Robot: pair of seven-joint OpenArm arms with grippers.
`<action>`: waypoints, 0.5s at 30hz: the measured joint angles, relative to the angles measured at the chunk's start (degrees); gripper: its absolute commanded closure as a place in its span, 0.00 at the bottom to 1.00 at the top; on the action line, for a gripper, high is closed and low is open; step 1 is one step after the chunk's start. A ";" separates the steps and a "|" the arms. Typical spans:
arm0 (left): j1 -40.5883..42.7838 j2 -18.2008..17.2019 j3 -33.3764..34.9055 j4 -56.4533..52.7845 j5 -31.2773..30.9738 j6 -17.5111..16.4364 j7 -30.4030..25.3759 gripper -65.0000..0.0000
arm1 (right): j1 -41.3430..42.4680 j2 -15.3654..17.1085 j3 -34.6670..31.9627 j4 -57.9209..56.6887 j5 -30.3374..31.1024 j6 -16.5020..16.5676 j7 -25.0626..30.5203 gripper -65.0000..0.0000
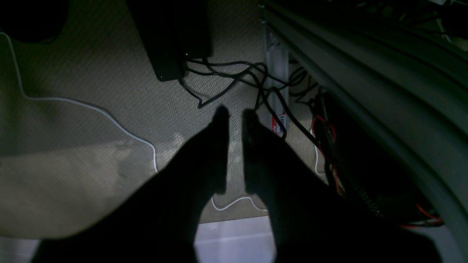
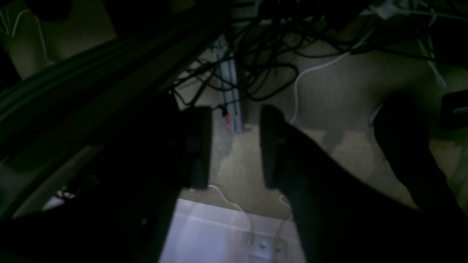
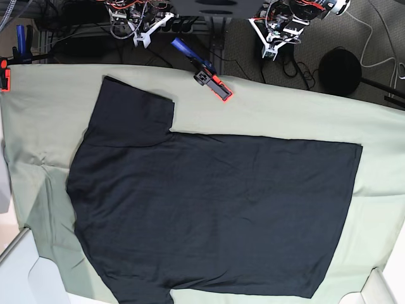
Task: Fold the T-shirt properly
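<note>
Left hand (image 1: 236, 120) barely parted, clear of T-shirt (image 3: 209, 215).

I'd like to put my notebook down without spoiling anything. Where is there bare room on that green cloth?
Free: the green sheet between the T-shirt and the back edge, and the strip right of the shirt's hem. Crowded: the back edge near the orange clamp, and the shirt covers the middle.

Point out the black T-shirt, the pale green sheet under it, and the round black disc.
Plain black cloth T-shirt (image 3: 215, 215), base view, middle of the body.
Pale green cloth sheet (image 3: 285, 114), base view, bare strip above the shirt.
Round black disc (image 3: 340, 71), base view, its centre.
</note>
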 measured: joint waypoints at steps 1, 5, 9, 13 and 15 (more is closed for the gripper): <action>-0.02 -0.02 0.00 0.13 0.92 0.00 -0.02 0.84 | 0.00 -0.02 0.00 0.00 0.00 -0.11 0.02 0.64; -0.02 -0.02 0.00 0.37 1.64 0.00 -0.04 0.84 | 0.00 0.00 0.00 0.00 0.00 -0.13 0.00 0.64; 0.00 -0.02 0.00 0.37 1.64 -0.02 -0.02 0.84 | 0.00 0.00 0.00 0.00 0.00 -0.15 0.00 0.64; -0.02 0.00 0.00 0.37 1.64 -0.02 -0.07 0.84 | 0.00 0.00 0.00 0.00 0.00 -0.15 0.02 0.64; 0.00 -0.02 0.00 0.37 1.64 -0.02 -0.11 0.84 | 0.00 0.00 0.00 0.00 0.00 -0.15 0.02 0.64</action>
